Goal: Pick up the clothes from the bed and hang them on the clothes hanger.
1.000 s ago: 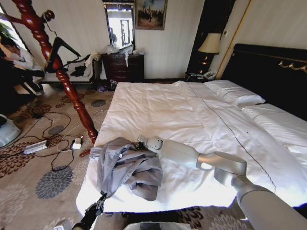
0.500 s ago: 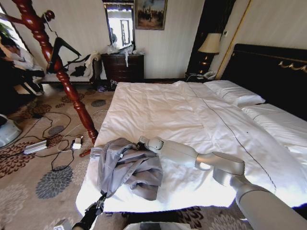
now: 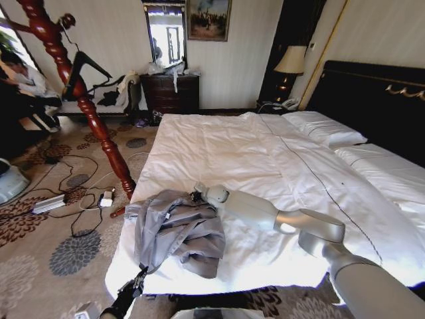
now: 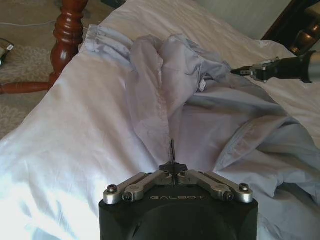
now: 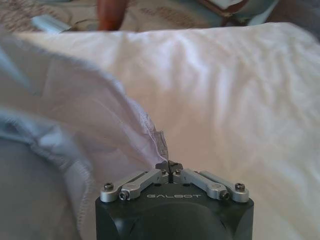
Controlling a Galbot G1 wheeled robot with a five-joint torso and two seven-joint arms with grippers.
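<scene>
Bed (image 3: 265, 159) takes up most of the room ahead, its white duvet wrinkled, pillows against the black headboard. Clothes (image 3: 176, 232), one grey-blue jacket, lie crumpled at the near left corner of the bed, partly over the edge. The right arm reaches across the duvet so that the right gripper (image 3: 196, 197) sits at the garment's far edge; in the right wrist view its fingers are pressed together with a fold of the fabric (image 5: 150, 130) right at the tips, seemingly pinched, probably to lift it by that edge. The left gripper (image 3: 136, 287) hangs low beside the near edge of the bed, below the jacket, fingers closed on its near edge, likely to lift it. A coat stand (image 3: 83, 100) of turned reddish wood rises off the bed's left side, with the hanger (image 3: 83, 66) on it. Cables and a power strip (image 3: 50, 203) litter the carpet around its foot, a likely hindrance to driving.
</scene>
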